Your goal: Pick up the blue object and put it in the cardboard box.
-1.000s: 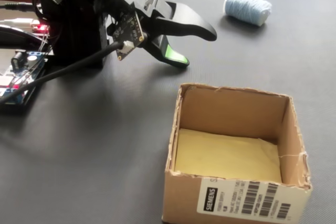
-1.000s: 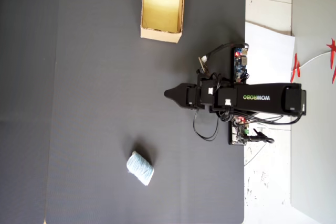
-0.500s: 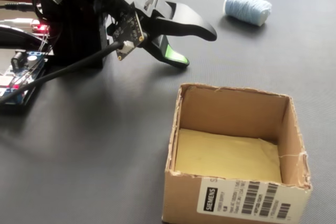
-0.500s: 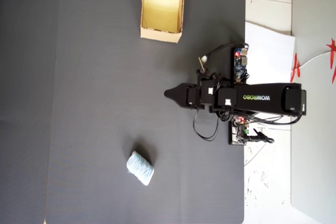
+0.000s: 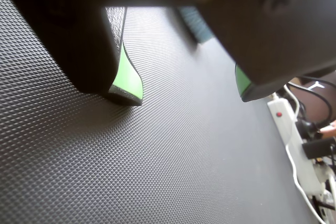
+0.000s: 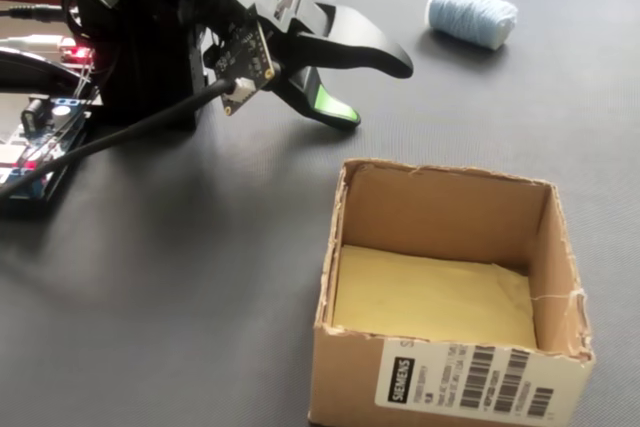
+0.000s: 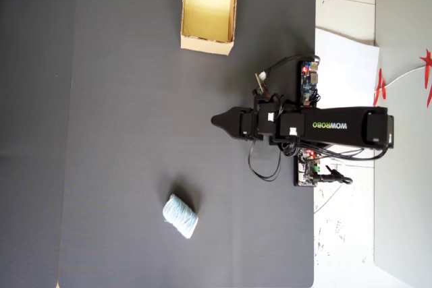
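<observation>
The blue object [image 6: 472, 13], a pale blue ribbed roll, lies on the dark mat at the far right of the fixed view. Overhead it lies low on the mat [image 7: 181, 216]. The wrist view shows it as a blurred blue patch [image 5: 197, 24] far ahead between the fingers. The cardboard box [image 6: 450, 387] stands open-topped in front, with a yellowish floor; overhead it is at the top [image 7: 208, 45]. My gripper [image 6: 375, 90] hovers near the arm's base, apart from both roll and box. It is open, its green-padded fingers [image 5: 126, 80] spread with only mat between them [image 5: 186, 92].
A circuit board with a red light [image 6: 40, 137] and cables sit by the arm's base at the left of the fixed view. A white power strip [image 5: 294, 145] lies off the mat's edge. White paper [image 7: 344, 59] borders the mat overhead.
</observation>
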